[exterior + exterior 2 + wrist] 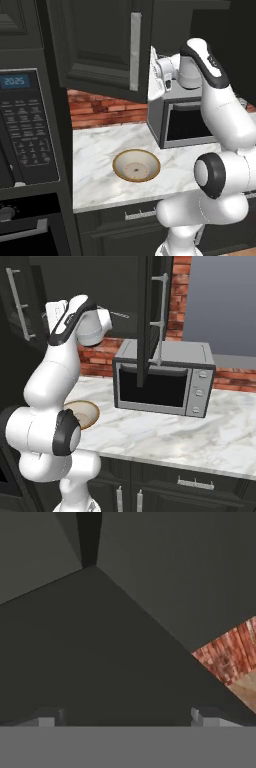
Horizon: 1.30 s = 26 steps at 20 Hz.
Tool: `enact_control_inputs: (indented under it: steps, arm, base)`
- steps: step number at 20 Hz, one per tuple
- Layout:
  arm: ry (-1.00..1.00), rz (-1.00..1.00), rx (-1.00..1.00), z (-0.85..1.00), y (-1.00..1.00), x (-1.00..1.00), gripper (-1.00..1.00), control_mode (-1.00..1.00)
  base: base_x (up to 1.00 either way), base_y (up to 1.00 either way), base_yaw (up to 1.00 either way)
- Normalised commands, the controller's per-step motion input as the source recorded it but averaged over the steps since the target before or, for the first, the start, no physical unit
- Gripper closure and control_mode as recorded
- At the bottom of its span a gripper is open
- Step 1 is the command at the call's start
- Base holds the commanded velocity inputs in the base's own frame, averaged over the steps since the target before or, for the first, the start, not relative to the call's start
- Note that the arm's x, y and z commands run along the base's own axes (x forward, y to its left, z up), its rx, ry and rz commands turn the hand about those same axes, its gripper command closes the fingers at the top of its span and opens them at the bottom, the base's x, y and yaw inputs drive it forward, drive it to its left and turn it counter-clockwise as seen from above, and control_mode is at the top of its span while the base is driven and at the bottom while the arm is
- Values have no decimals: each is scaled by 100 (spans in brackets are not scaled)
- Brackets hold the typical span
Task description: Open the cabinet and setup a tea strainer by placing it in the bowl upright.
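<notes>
The cabinet (100,45) stood with both doors swung open. The hand (125,719), fingers spread wide and grasping nothing, reached into its dark interior. The bowl (136,165) rested empty near the worktop's (100,145) front edge, left of the microwave (162,378).

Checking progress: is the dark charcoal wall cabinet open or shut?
Open: the dark charcoal wall cabinet has both doors swung outward; one stands edge-on above the silver microwave.
</notes>
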Motion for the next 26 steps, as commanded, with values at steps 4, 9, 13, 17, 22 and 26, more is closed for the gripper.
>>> enact_control_inputs:
  steps: [4,9,13,17,22,26]
  arm:
    - [0,19,1,0,64,-39,-100,-100]
    - [0,21,2,0,65,-53,-100,-100]
    - [-1,9,0,-3,90,-34,-100,-100]
    - [0,0,-1,-1,83,-3,-100,-100]
    - [0,0,0,0,50,0,-100,-100]
    - [0,0,-1,-7,12,0,-100,-100]
  base:
    - [0,0,0]
    - [0,0,0]
    - [0,0,0]
    - [0,0,0]
    - [0,0,0]
    - [0,0,0]
